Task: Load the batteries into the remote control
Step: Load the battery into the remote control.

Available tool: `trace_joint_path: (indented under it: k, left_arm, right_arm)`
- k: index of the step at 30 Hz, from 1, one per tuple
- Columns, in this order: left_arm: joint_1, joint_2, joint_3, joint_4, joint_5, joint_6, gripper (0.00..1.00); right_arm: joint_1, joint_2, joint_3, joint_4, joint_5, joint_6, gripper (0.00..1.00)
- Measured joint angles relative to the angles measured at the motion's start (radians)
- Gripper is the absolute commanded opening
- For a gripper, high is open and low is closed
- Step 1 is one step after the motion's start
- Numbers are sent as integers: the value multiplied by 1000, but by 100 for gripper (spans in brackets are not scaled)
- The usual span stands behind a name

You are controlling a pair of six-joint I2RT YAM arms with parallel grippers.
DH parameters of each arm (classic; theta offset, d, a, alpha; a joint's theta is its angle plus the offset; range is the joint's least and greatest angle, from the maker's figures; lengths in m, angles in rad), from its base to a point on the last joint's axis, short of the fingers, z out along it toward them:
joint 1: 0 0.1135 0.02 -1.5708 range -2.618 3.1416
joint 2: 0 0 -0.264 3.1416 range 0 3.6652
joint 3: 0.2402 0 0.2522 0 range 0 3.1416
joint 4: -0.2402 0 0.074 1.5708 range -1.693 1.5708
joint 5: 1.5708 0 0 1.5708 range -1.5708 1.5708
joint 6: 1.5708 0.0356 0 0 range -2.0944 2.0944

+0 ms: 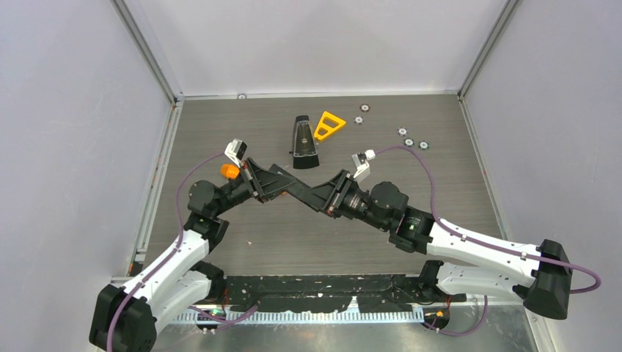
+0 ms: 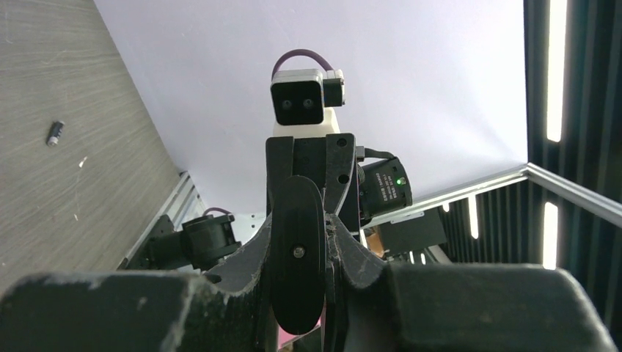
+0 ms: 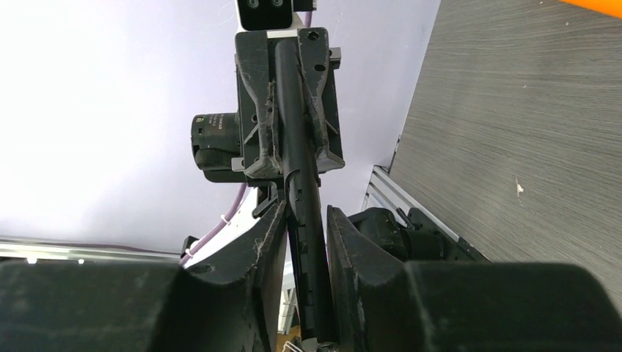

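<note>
Right wrist, middle: squeeze narrow right gripper [image 3: 304, 213] gently onto remote [image 3: 309, 279], with left gripper [image 3: 293, 165] clamped on upper end.

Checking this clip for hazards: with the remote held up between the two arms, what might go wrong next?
1. The remote control is off the table, clamped by the left claw. The right claw brackets it, grip unclear, so an early release could drop it.
2. Opposed pulls might twist the slim bar.
3. A battery lies loose and could roll.
</note>
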Motion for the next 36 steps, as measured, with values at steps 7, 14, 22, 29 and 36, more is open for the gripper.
trace_joint_path:
  k: [7, 14, 22, 29, 36]
  left_arm:
    - [-3, -11, -13, 1, -26, -45, 0]
    - [-3, -11, -13, 1, -47, -43, 0]
    - [-3, -2, -13, 2, -47, -37, 0]
    - [-3, -1, -13, 5, -47, -37, 0]
    - [-3, -1, -14, 3, -47, -53, 0]
  right_arm:
    - [-2, 0, 0, 8, -6, 11, 55]
    - [-11, -7, 0, -18, -4, 15, 71]
    - [-28, -47, 0, -24, -4, 8, 51]
    - [-37, -48, -6, -35, -11, 6, 22]
    - [-41, -48, -9, -34, -19, 16, 22]
